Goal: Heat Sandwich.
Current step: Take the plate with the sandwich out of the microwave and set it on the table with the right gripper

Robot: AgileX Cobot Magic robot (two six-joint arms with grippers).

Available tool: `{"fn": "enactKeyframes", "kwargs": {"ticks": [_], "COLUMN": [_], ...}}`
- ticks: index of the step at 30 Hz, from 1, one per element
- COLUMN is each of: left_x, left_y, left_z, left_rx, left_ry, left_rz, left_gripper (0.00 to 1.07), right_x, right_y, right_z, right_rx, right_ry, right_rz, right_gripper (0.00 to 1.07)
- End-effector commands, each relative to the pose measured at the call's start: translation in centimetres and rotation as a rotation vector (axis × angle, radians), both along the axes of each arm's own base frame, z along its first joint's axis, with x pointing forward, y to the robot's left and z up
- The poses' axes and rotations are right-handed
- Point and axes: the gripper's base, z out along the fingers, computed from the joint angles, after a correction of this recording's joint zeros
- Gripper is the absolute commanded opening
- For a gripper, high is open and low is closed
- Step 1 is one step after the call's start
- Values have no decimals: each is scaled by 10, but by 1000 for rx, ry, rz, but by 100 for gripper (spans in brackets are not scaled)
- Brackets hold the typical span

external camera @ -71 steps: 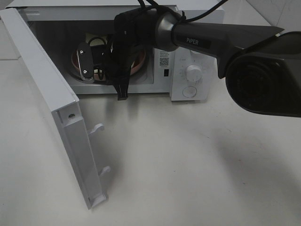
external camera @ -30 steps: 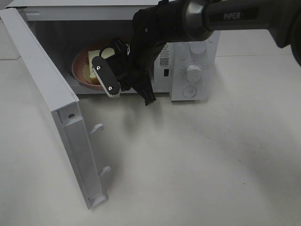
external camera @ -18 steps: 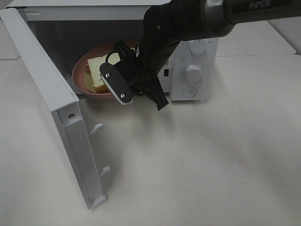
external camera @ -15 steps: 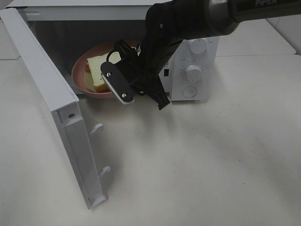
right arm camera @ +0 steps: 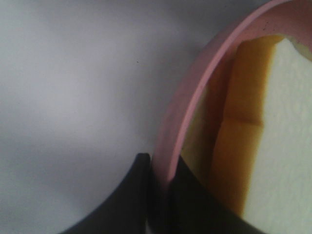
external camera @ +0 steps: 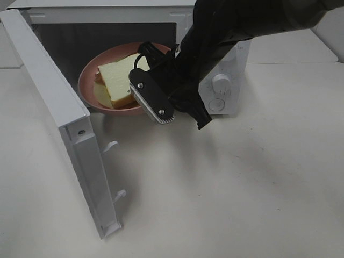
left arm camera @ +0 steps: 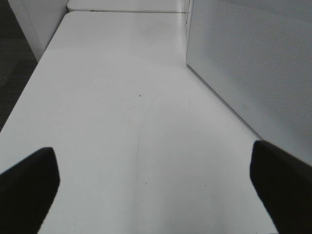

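Observation:
The sandwich (external camera: 121, 80), white bread with tan crusts, lies on a round pink plate (external camera: 86, 88) that sits mostly inside the open microwave (external camera: 107, 11). My right gripper (external camera: 153, 105) reaches in from the right and is shut on the plate's front right rim. In the right wrist view its two dark fingers pinch the pink rim (right arm camera: 180, 122) at the gripper (right arm camera: 158, 187), with the sandwich's (right arm camera: 278, 146) yellow-brown crust just beyond. My left gripper (left arm camera: 156, 190) is open over bare table, holding nothing.
The microwave door (external camera: 54, 97) swings out to the left front, its latch hooks (external camera: 110, 146) facing the table. The control panel with knobs (external camera: 220, 83) lies behind my right arm. In the left wrist view the door's perforated panel (left arm camera: 253, 63) stands close by.
My right gripper has drawn the pink plate with the sandwich slightly forward in the microwave cavity. The left gripper has stayed open.

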Motion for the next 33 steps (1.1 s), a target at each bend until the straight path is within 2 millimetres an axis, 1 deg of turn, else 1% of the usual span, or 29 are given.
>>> {"fn": "enactKeyframes", "kwargs": {"ticks": [1,2,4,5,9,10,12,14,15,17,18,20,23,24,26,28,29,31,33], "left_x": [-2,-2,-2,-2,-2,-2,-2,-2,-2,-2,-2,-2,-2,-2,-2,-2,-2,-2,-2], "left_y": [0,0,0,0,0,0,0,0,0,0,0,0,0,0,0,0,0,0,0], "left_z": [0,0,0,0,0,0,0,0,0,0,0,0,0,0,0,0,0,0,0], "left_rx": [-1,-1,-1,-1,-1,-1,-1,-1,-1,-1,-1,-1,-1,-1,-1,-1,-1,-1,-1], "left_ry": [-23,-23,-23,-23,-23,-23,-23,-23,-23,-23,-23,-23,-23,-23,-23,-23,-23,-23,-23], "left_rz": [2,2,2,2,2,2,2,2,2,2,2,2,2,2,2,2,2,2,2], "left_gripper": [100,100,100,100,100,100,100,100,100,100,100,100,100,100,100,100,100,100,100], "right_x": [-3,-10,-16,-16,-35,-35,-41,-52,-52,-59,-67,-70,-84,-84,-90,-101,-101,-108,-119], "right_y": [-6,-11,-15,-15,-29,-29,-34,-41,-41,-47,-52,-55,-65,-65,-70,-79,-79,-84,-93], "right_z": [12,14,15,15,16,16,18,17,17,16,15,17,18,18,20,22,22,24,26], "right_rx": [30,27,23,23,11,11,11,5,5,1,-2,0,-2,-2,1,5,5,5,5], "right_ry": [-25,-21,-13,-13,3,3,6,16,16,20,24,24,28,28,31,32,32,30,27], "right_rz": [-8,-8,-9,-9,-10,-10,-13,-16,-16,-17,-19,-23,-27,-27,-38,-62,-62,-73,-89], "right_gripper": [0,0,0,0,0,0,0,0,0,0,0,0,0,0,0,0,0,0,0]}}
